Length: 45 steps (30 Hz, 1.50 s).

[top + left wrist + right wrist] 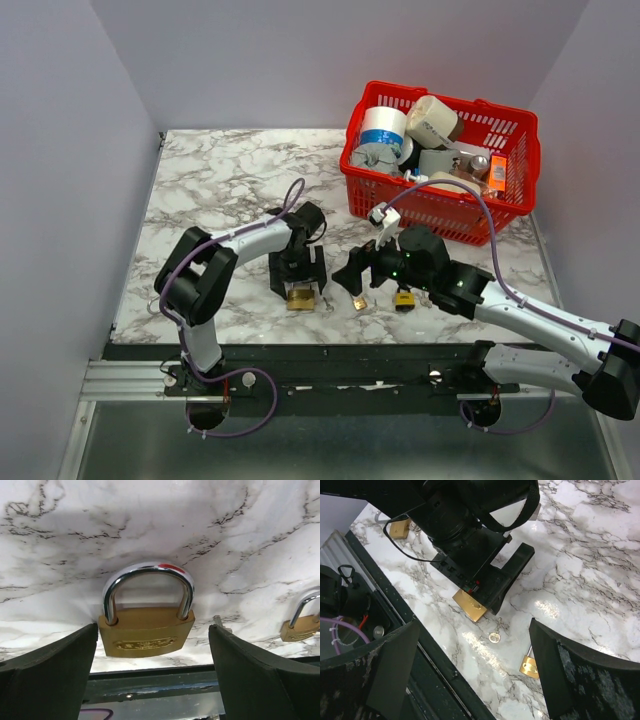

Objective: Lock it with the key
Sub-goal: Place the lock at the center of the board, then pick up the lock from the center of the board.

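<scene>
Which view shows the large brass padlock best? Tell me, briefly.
Left wrist: the large padlock is close up, shackle and body whole. Top external shows it small, inside the left gripper; right wrist shows only a corner under that gripper.

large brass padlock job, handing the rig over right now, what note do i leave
Left gripper: open, straddling the large brass padlock with chrome shackle, clear of it on both sides.
Right gripper: open, empty, hovering to the padlock's right.
Small silver key: lying on the marble table beside the padlock, not in it.
Done: shackle looks seated in the body; nothing held.
Left: pick up the key, insert it, turn.
</scene>
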Available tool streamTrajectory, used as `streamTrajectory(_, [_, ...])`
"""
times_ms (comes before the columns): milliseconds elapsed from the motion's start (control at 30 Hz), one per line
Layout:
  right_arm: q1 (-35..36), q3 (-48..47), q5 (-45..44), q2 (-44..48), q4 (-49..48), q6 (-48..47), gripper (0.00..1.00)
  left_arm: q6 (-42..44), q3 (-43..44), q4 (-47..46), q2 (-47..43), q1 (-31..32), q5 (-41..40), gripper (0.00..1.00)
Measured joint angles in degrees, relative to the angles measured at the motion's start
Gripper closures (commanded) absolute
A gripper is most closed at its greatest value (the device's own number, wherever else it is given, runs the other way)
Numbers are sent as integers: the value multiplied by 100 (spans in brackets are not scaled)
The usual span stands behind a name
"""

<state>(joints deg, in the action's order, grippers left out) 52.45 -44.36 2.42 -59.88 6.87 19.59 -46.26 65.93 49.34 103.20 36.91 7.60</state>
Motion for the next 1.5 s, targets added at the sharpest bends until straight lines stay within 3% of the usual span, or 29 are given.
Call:
streamTrajectory(267, [0, 20, 179, 0, -138, -208, 0, 260, 354, -13, -199, -688, 168, 1])
streamTrajectory(433, [0, -26, 577, -7, -153, -577, 0, 953, 538, 37, -837, -1838, 350, 1])
streamTrajectory(800, [-57, -885, 1969, -39, 190, -2142, 0, 5025, 1342, 981, -1447, -3644, 94, 1])
streamTrajectory(1167, [-1130, -2592, 3663, -1419, 2011, -2828, 0, 9245, 225, 1899, -2522, -5558, 459, 5])
streamTrajectory(1333, [-1410, -2944, 3866, -1856, 2811, -2872, 0, 10402, -629, 1801, -2616, -5956, 538, 12])
streamTrajectory(1500, [-1414, -3322, 3882, -1902, 3320, -2892, 0, 10824, -1128, 1513, -2669, -5989, 706, 15])
